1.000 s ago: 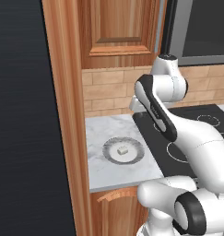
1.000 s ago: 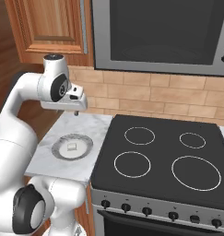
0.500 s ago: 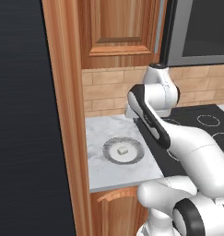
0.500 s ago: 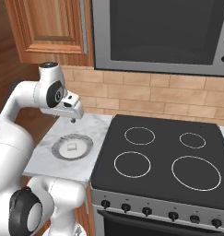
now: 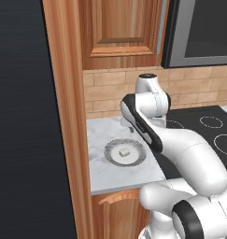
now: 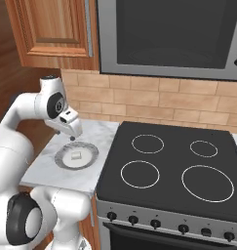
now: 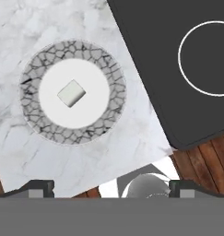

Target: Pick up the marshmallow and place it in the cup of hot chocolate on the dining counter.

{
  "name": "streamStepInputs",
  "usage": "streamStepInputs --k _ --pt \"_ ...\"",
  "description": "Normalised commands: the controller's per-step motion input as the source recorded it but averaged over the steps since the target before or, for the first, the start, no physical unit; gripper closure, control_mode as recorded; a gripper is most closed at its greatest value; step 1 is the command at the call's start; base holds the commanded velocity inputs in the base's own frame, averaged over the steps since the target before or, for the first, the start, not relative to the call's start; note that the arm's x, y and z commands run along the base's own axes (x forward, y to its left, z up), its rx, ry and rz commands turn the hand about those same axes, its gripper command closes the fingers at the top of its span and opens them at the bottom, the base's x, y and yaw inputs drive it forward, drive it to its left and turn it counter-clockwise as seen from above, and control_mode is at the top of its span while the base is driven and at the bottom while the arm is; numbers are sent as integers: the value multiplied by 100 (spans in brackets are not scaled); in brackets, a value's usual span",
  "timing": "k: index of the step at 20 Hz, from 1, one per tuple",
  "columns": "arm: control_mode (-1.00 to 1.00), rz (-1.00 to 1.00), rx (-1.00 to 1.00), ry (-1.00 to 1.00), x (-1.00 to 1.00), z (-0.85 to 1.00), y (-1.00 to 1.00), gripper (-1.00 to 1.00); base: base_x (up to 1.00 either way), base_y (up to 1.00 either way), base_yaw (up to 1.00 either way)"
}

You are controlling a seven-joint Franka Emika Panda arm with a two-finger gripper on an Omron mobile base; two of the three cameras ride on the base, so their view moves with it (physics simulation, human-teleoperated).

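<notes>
Black cooktop (image 6: pixel 171 168) sits at right edge of the marble surface (image 5: pixel 100 170). Grey-rimmed plate (image 7: pixel 73 92) lies mid-surface, nearer its front edge. Pincer (image 6: pixel 73 138) hangs above the plate's front rim, fingers wide apart, nothing btwn them. Marshmallow (image 7: pixel 71 93) rests at plate centre, clear of the rim.

The marshmallow (image 7: pixel 71 93) lies centred on the plate (image 7: pixel 103 117); the plate sits mid-worktop (image 7: pixel 35 152). The stove (image 6: pixel 168 176) adjoins the worktop's right edge.
</notes>
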Motion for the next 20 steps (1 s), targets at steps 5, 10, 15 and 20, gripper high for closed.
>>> streamStepInputs --k 5,10,15,20 --pt "-100 -19 0 4 17 -44 33 -100 0 0 0" --pt "-100 -13 1 1 18 -42 4 -100 0 0 0" --pt "-100 -8 1 0 15 -40 1 -100 0 0 0" --pt "-100 -8 5 0 26 -31 1 -100 0 0 0"
